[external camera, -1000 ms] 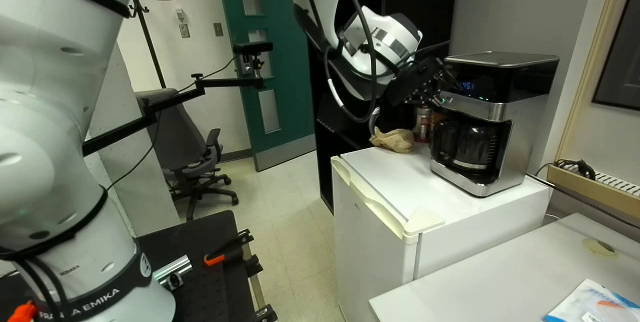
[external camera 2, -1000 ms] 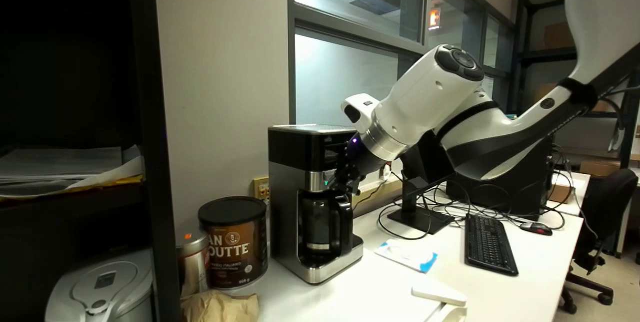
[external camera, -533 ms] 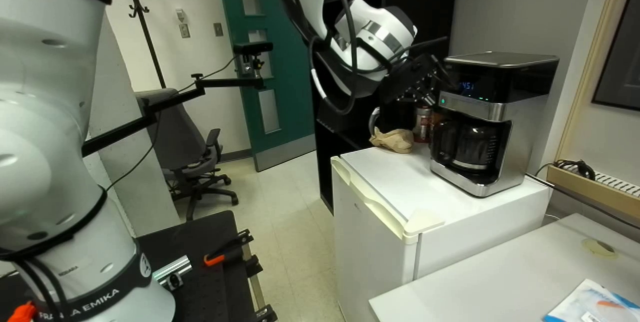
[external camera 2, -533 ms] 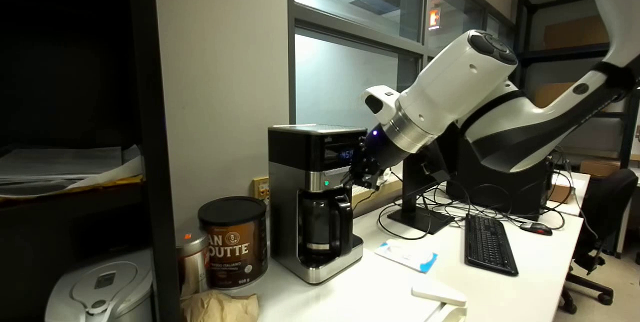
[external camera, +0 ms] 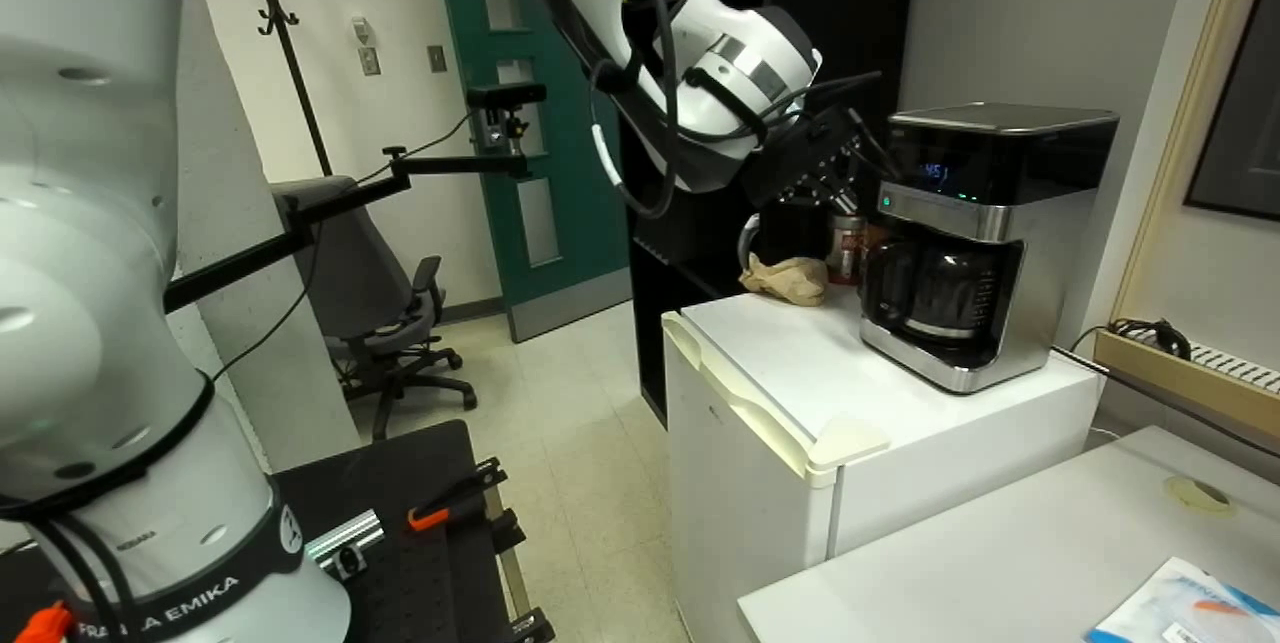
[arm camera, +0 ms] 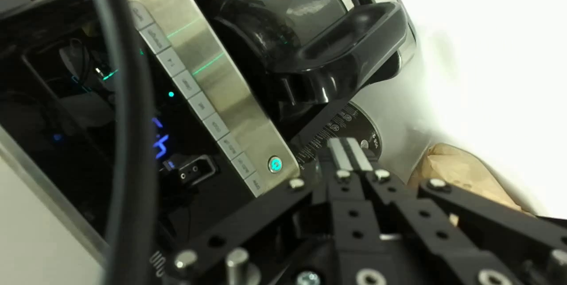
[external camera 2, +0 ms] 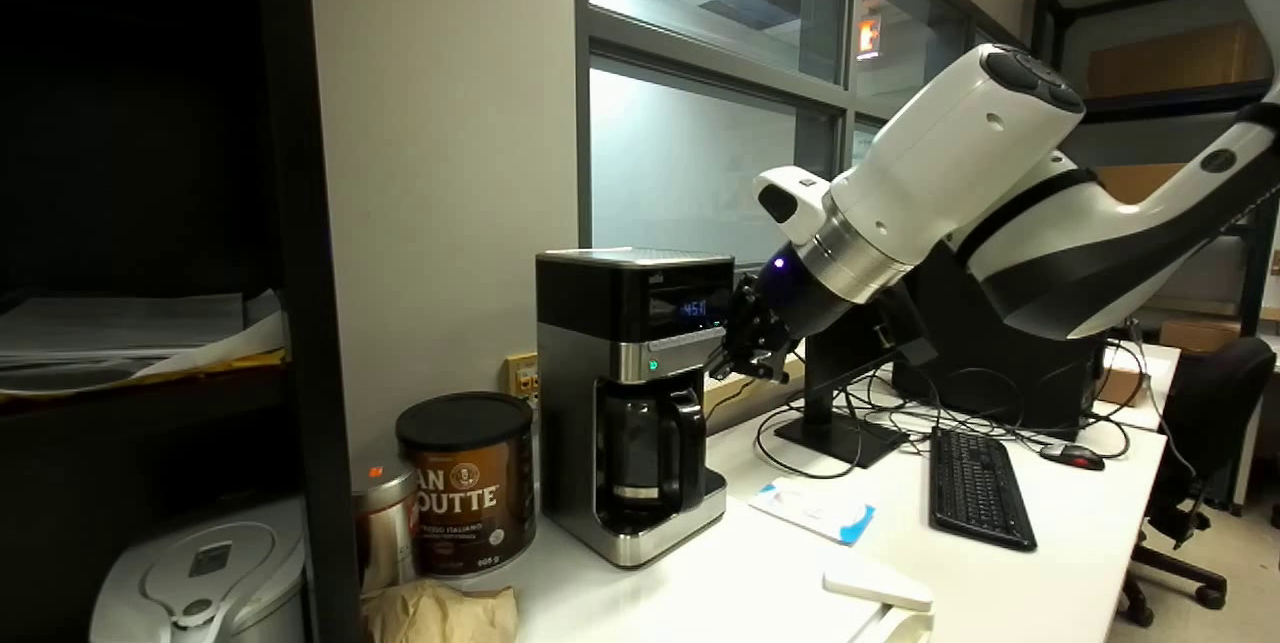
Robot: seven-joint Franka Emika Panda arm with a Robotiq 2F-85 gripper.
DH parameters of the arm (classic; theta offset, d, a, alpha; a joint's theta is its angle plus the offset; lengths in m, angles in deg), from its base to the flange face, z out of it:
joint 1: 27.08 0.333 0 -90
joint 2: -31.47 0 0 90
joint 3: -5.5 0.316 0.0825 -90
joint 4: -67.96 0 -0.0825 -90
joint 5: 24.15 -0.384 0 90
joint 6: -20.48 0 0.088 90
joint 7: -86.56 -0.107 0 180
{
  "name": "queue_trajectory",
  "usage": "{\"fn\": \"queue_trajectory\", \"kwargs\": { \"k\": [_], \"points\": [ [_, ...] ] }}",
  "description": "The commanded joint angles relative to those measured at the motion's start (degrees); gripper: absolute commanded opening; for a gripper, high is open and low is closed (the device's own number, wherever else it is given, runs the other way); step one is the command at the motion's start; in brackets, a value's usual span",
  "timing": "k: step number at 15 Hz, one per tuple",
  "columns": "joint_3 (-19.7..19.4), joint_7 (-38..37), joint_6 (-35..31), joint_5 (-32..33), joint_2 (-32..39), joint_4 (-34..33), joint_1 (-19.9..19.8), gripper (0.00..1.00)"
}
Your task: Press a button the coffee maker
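Observation:
The coffee maker (external camera: 1045, 253) stands upright on the white fridge (external camera: 760, 443). It also shows in an exterior view (external camera 2: 575, 423) and, tilted, in the wrist view (arm camera: 221, 59). Its silver band has a row of grey buttons (arm camera: 201, 107) and a round power button (arm camera: 275, 164) lit blue-green. That light also shows in both exterior views. The blue display (external camera 2: 693, 309) is lit. The dark carafe (external camera: 950, 293) sits inside. My gripper (arm camera: 350, 154) is shut and empty, its fingertips together. In both exterior views it hangs in front of the control band, apart from it (external camera: 848, 203) (external camera 2: 718, 363).
A brown coffee can (external camera 2: 470, 493), a metal can (external camera 2: 388, 528) and a crumpled paper bag (external camera: 785, 280) stand beside the coffee maker. A dark shelf (external camera 2: 290, 273) rises nearby. A desk (external camera: 1050, 543) adjoins the fridge, with a monitor stand and keyboard (external camera 2: 980, 488).
My gripper has drawn back from the coffee maker's front. The display in an exterior view and the power button light, earlier partly behind the gripper, now show plainly. The coffee maker has not moved.

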Motion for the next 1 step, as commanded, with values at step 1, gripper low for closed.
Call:
{"fn": "queue_trajectory", "kwargs": {
  "k": [1],
  "points": [
    [-0.21,0.12,-1.43,1.15,-2.51,2.92,-0.3,0.0]
  ]
}}
